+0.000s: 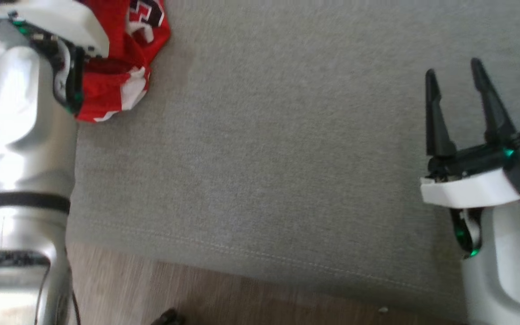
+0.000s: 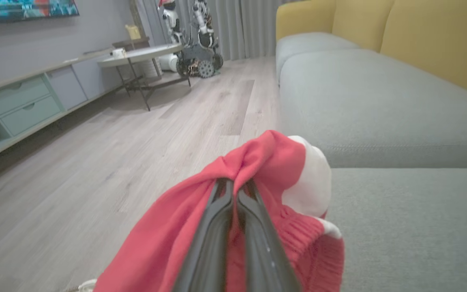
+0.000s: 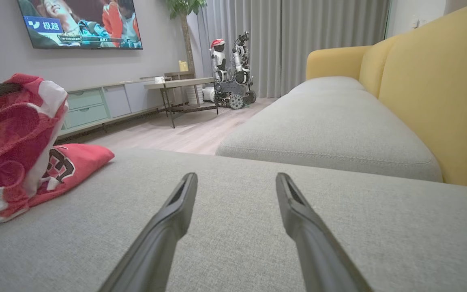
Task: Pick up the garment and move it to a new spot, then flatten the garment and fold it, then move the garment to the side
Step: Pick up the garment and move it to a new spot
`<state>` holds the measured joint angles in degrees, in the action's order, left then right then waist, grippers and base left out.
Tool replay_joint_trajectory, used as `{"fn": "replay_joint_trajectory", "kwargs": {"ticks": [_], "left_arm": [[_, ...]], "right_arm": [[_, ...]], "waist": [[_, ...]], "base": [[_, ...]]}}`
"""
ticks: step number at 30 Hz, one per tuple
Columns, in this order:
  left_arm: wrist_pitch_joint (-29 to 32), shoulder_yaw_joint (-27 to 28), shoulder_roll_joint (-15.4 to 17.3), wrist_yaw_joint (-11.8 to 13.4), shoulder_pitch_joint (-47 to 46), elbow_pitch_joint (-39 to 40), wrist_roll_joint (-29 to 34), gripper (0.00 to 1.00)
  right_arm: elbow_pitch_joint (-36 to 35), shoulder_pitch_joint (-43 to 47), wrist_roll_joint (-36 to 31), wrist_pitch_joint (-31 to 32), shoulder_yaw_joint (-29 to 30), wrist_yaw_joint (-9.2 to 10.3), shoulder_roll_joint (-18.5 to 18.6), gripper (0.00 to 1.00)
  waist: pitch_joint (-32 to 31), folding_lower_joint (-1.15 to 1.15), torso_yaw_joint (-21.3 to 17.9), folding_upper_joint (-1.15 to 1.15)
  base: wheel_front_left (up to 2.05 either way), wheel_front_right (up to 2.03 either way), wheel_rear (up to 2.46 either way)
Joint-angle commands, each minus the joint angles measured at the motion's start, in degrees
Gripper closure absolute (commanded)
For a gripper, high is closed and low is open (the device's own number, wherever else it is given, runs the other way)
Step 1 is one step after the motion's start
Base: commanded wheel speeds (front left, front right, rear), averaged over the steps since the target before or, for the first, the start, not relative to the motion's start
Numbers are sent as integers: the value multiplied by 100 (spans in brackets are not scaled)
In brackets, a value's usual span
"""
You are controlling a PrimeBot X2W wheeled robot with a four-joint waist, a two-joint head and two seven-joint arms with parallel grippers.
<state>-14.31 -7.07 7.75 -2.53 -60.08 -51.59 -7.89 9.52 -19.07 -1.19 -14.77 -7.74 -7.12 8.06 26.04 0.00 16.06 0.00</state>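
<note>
Left tool (image 2: 236, 184): pinched tight on a bunched red fold of the garment (image 2: 274, 162), both fingers pressed together, cloth humped over the tips; grip taken on a raised ridge, likely to catch fabric alone and not the cushion beneath. Garment (image 1: 115, 85): crumpled red-and-white jersey with dark lettering, heaped on the robot's left side of the grey sofa seat (image 1: 287, 158), near the seat's edge beside the wooden floor (image 2: 95, 162); peaked up at the pinch, rest slumped on the seat in the right wrist view. Right tool (image 1: 453, 67): spread wide, holding nothing, low over bare seat, well apart from the garment; probably parked there to leave room until flattening. Step in hand, by judgement: pick-up for the move to a new spot; nothing flattened or folded yet. Broad bare stretch of seat between the two tools, a fair landing place. Risk: single-point pinch, so probably a dangling lump, with spreading needed afterwards
</note>
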Motion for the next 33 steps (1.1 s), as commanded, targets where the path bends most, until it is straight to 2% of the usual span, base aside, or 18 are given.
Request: {"fn": "replay_joint_trajectory", "kwargs": {"ticks": [1, 4, 9, 15, 21, 27, 33], "left_arm": [[-67, 53, 406, -4, 145, 535, 90, 100], [-67, -25, 439, -42, 280, 897, 157, 100], [91, -303, 483, -183, 391, 1542, 274, 100], [784, -687, 546, -383, 484, 2296, 226, 100], [1229, -1085, 591, -463, 562, 2886, 57, 100], [1461, -1675, 493, -489, 605, 3201, -175, 100], [1736, -2666, 542, -494, 748, 2971, -595, 100]], "right_arm": [[-152, 144, 53, -23, -151, -36, -167, 0], [-119, 197, 169, -23, -124, -36, -275, 0], [-173, 240, 394, -23, -192, -36, -442, 0], [-309, 247, 700, -23, -328, -36, -512, 0], [-439, 297, 1169, -23, -553, -36, -516, 0], [-496, 369, 1399, -23, -679, -36, -517, 0], [-617, 340, 1572, -23, -791, -36, -517, 0]], "waist": [[-418, 0, -278, 0], [-609, 0, -411, 0], [-956, 0, -866, 0], [-1242, 0, -1665, 0], [-1420, 0, -2543, 0], [-1464, 0, -3269, 0], [-1218, 0, -3836, 0]], "base": [[0, 0, 0], [0, 0, 0], [0, 0, 0], [0, 0, 0], [0, 0, 0], [0, 0, 0], [0, 0, 0]]}}
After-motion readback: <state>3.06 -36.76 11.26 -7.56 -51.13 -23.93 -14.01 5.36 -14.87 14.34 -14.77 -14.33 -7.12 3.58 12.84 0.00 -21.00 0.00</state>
